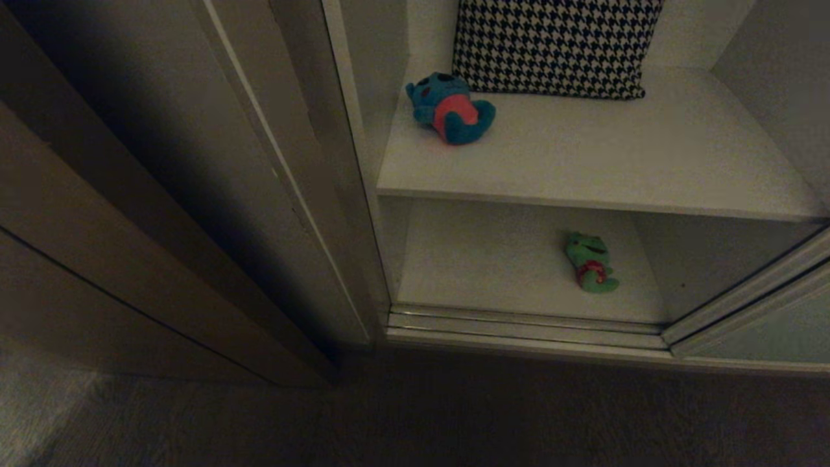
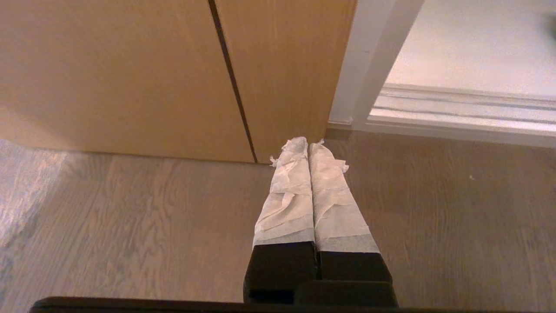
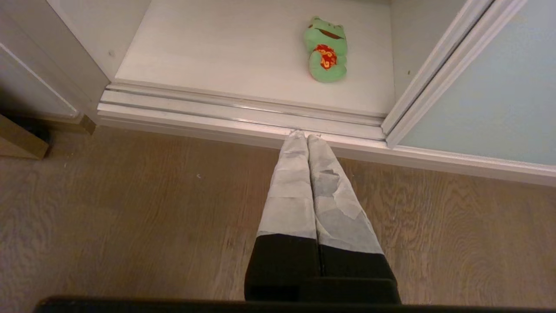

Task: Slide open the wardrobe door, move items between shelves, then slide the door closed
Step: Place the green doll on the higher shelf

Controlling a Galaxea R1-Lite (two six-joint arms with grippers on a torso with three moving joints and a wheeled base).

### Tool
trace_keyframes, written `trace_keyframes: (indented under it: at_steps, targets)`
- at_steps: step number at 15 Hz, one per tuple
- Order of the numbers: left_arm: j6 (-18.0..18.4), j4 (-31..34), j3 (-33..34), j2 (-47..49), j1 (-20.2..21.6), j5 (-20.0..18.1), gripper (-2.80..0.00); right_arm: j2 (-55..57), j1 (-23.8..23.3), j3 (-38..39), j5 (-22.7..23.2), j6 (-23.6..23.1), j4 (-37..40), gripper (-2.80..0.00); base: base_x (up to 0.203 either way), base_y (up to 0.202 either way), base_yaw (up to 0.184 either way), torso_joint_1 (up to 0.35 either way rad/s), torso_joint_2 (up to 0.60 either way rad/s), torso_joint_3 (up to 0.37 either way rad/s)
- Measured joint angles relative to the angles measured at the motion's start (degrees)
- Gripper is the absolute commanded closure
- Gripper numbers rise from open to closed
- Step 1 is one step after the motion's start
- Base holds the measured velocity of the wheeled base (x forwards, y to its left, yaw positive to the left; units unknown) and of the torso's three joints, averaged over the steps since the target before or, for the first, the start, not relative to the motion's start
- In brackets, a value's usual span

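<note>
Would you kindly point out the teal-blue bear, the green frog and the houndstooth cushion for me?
teal-blue bear (image 1: pixel 449 107): head view, on its red belly.
green frog (image 3: pixel 325 54): right wrist view, on its red-marked middle.
houndstooth cushion (image 1: pixel 554 45): head view, on the middle of its patterned face.

Wardrobe opening clear between brown panelling on the left and sliding door parked right; upper shelf crowded by pillow and blue bear, lower shelf open apart from frog.
</note>
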Motion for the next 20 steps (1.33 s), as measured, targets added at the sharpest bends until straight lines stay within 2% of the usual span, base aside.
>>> trace_keyframes:
  at_steps: [4,20]
  targets:
    - [-0.36,0.0,-0.02,0.0,0.0,0.11,0.0,0.0,0.0,0.0,0.0,0.0,0.02,0.0,0.0,0.0,0.0,0.003,0.0,-0.085]
    - [-0.33,-0.05,-0.1,0.0,-0.02,0.11,0.0,0.0,0.02,0.0,0.0,0.0,0.0,0.0,0.0,0.0,0.0,0.002,0.0,-0.194]
